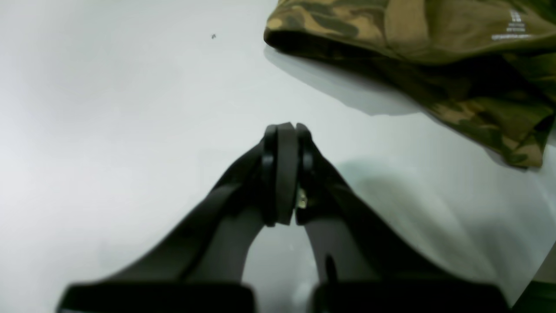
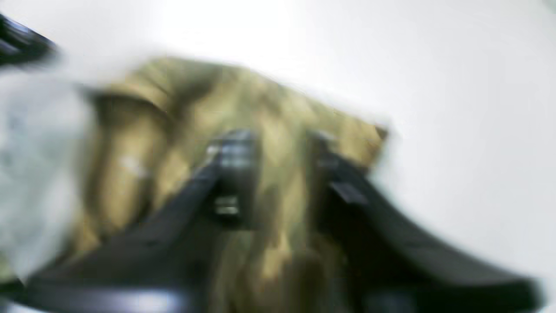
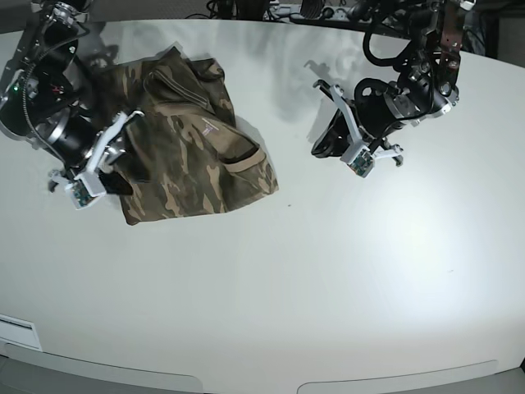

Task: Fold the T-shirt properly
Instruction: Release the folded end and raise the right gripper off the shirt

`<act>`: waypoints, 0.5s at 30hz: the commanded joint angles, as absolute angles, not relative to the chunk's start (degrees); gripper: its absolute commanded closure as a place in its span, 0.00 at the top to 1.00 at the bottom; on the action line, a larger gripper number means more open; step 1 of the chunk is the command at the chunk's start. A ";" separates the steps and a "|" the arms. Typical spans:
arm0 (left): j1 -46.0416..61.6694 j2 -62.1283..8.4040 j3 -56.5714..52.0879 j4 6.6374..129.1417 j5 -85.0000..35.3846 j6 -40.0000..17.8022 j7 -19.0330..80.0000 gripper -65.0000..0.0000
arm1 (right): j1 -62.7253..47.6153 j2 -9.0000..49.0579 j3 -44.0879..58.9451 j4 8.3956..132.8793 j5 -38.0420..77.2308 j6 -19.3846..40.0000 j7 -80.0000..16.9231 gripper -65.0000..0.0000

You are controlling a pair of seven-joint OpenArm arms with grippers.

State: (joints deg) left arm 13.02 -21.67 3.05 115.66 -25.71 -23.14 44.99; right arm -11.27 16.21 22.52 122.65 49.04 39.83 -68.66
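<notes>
Lying bunched on the white table (image 3: 344,271), the T-shirt (image 3: 193,156) sits directly under the right tool (image 2: 273,143), whose fingers (image 2: 234,165) straddle the camouflage cloth with a gap between them; blur hides whether they pinch any fabric. The left tool (image 1: 284,130) is pressed fully together, holding nothing, over bare table just beside the shirt's edge.
</notes>
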 commanded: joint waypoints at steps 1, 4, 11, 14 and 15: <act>12.49 -22.24 2.85 116.51 -26.44 -23.35 43.68 0.00 | -12.49 16.69 23.94 123.55 50.54 39.90 -67.33 0.02; 12.49 -22.17 2.87 116.51 -27.40 -23.35 43.46 0.00 | -18.24 16.67 25.54 123.33 50.57 40.00 -67.02 0.00; 12.49 -22.06 2.87 116.51 -29.45 -23.38 42.41 0.00 | -28.45 13.04 19.92 121.75 55.11 40.00 -63.68 0.00; 12.45 -22.04 2.87 116.53 -29.76 -23.38 42.33 0.00 | -29.54 10.85 13.45 121.75 55.07 40.00 -63.66 0.00; 12.19 -22.04 2.87 116.53 -30.52 -23.38 42.44 0.00 | -29.50 10.31 11.20 121.75 55.07 40.00 -63.64 0.00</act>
State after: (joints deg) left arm 12.88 -21.78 3.03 115.66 -29.30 -23.16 43.94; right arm -29.65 9.91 10.81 120.99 53.80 39.70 -64.93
